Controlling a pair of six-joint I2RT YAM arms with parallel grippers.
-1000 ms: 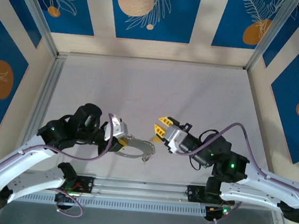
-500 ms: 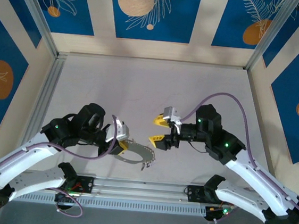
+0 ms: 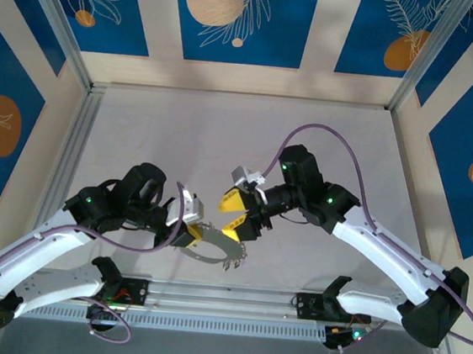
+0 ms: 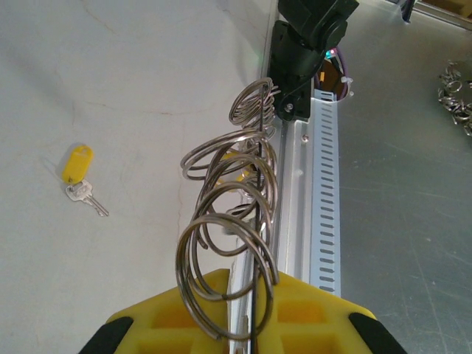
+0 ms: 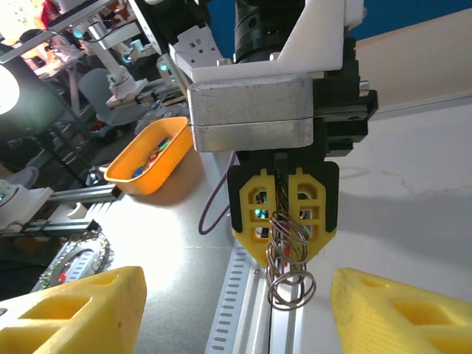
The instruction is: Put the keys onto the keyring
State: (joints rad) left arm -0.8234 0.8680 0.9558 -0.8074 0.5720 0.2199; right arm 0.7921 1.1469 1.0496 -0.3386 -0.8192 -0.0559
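Keyring: a large flat grey loop, a wide plate with a big hole in the middle, with small round steel rings [image 4: 221, 251] strung along it. It hangs in the air over the middle of the near edge of the surface.
Left jaws: pressed together on one end of the flat loop, so the loop sticks out in front of them.
Right jaws: spread wide and holding nothing. They face the left ones, with the loop's free end just beside them.
Key: one small metal key with a yellow plastic tag [image 4: 77, 166] lies flat on the surface, apart from the loop, not far from the near edge.
Handling of loop: it looks stiff and flat, and its flat faces can probably sit firmly in a pinch. A hold close to its opening seems best.
Handling of key: it is light, stiff and flat, so hard to lift from the surface. The thicker tag is probably the better place to take it.
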